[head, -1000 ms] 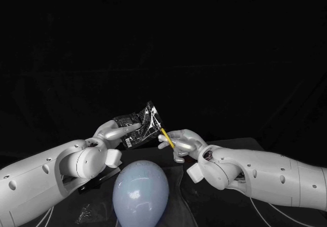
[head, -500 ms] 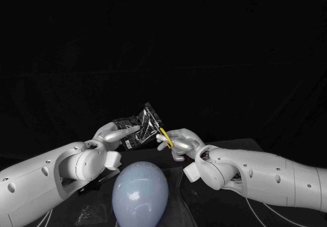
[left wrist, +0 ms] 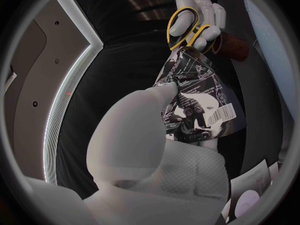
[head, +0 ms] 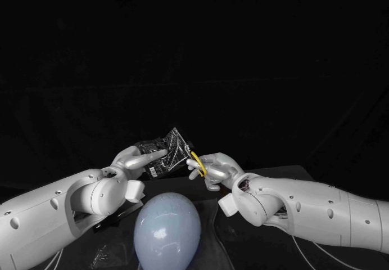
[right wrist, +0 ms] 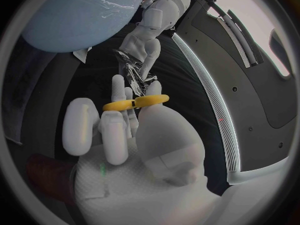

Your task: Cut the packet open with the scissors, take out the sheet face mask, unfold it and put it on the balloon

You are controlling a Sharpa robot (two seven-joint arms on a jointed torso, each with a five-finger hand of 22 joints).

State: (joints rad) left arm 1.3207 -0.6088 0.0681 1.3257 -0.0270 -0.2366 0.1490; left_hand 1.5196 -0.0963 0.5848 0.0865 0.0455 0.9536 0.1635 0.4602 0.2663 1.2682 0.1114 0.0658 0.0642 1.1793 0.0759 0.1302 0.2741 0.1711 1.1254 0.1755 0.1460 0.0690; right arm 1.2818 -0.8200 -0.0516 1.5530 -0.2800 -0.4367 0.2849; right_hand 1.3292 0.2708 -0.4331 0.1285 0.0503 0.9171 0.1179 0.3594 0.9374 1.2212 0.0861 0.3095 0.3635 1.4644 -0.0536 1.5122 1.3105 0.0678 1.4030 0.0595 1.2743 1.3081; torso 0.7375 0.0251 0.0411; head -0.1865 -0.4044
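Left hand [head: 134, 159] is raised and pinches the packet [head: 168, 151], thumb and fingers closed on its lower part. Packet tilted, dark with print. Just beside it, right hand [head: 216, 170] grips the scissors [head: 197, 162], fingers through the yellow loops. Blades meet the packet's edge; how far apart they are, cannot tell. Balloon [head: 167, 228] sits below both hands, apart from them.

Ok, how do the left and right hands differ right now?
The left hand holds the dark printed packet; the right hand holds the yellow-handled scissors. The left hand pinches the packet's flat faces; the right hand has fingers through the scissors' loops. Shared: both are up above the pale blue balloon, close together.
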